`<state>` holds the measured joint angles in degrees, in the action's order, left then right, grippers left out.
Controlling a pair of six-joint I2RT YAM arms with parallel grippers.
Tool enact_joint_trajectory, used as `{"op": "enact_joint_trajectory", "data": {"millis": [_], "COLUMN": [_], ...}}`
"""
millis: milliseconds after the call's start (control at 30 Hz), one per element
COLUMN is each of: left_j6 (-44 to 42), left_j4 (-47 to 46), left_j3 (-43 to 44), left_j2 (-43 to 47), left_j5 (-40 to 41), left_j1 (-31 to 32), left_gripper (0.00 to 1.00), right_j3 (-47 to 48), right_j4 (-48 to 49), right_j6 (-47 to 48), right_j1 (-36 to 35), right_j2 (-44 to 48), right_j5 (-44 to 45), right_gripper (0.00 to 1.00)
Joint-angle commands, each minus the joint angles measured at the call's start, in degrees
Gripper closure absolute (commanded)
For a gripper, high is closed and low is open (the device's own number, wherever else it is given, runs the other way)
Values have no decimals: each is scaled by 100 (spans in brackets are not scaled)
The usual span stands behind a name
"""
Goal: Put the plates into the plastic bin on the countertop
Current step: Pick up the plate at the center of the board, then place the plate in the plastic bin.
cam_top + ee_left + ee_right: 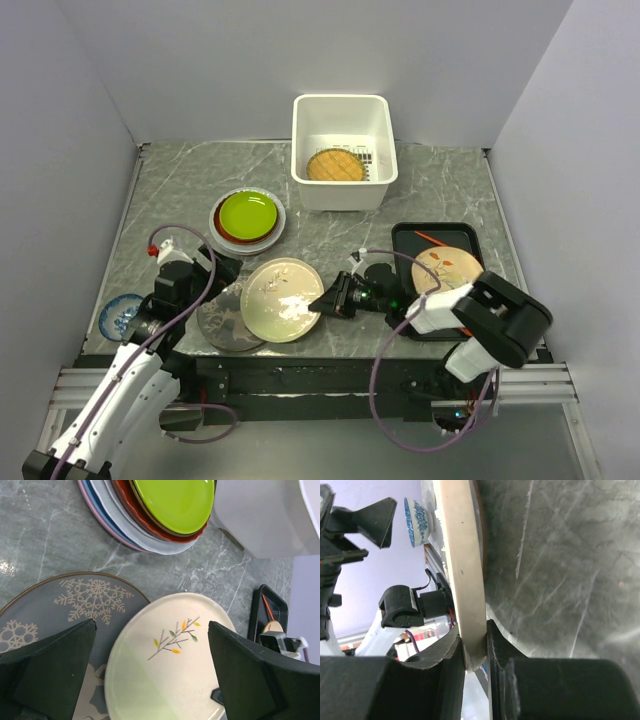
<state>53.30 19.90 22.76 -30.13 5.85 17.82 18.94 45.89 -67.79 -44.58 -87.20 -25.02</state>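
The right gripper (pixel 475 652) pinches the rim of the cream plate (pixel 282 300), its jaws closed down to the plate's thickness. The left gripper (pixel 155 650) hovers spread wide and empty over the grey snowflake plate (pixel 75 600). The plastic bin (pixel 340 192) sits at 12 o'clock on the desk (pixel 440 185) and holds a woven tan plate (pixel 335 166).

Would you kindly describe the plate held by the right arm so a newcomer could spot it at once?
Start at the grey marble countertop and look to its near edge, between the two arms. There a cream plate overlaps a grey snowflake plate, its right rim pinched by the right end effector. Unlike its neighbours, it is pale cream with one small painted twig.
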Motion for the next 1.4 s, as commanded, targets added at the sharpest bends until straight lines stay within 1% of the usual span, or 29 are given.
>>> {"op": "enact_joint_trajectory", "data": {"millis": [0, 133, 333, 400, 500, 767, 933, 1133, 1367], "left_j6": [-109, -109, -127, -188, -285, -241, -258, -241, -206], "left_j4": [-486, -723, -979, -901, -532, -136, 49, 137, 76], "left_j3": [202, 167, 132, 175, 334, 457, 492, 413, 334], "left_j2": [-142, -344, -599, -643, -661, -327, -283, -256, -371], "left_j5": [-206, -347, -541, -541, -243, 39, 83, 57, 48], "left_j1": [11, 11, 19, 19, 19, 19, 28, 19, 19], "left_gripper": [1, 1, 1, 1, 1, 1, 1, 1, 1], "right_j3": [84, 75, 40, 74, 110, 285, 496, 953, 1717], "right_j4": [-184, -1123, -2204, -2496, -2830, -3042, -3182, -3393, -3710], "right_j6": [380, 582, 776, 890, 996, 1154, 1329, 1593, 1927], "right_j1": [19, 46, 133, 160, 204, 388, 546, 836, 1302], "right_j2": [1158, 1977, 3137, 3453, 3683, 3684, 3578, 3341, 3078], "right_j5": [329, 638, 1015, 1121, 1174, 1008, 814, 419, -134], "right_gripper": [100, 100, 100, 100, 100, 100, 100, 100, 100]}}
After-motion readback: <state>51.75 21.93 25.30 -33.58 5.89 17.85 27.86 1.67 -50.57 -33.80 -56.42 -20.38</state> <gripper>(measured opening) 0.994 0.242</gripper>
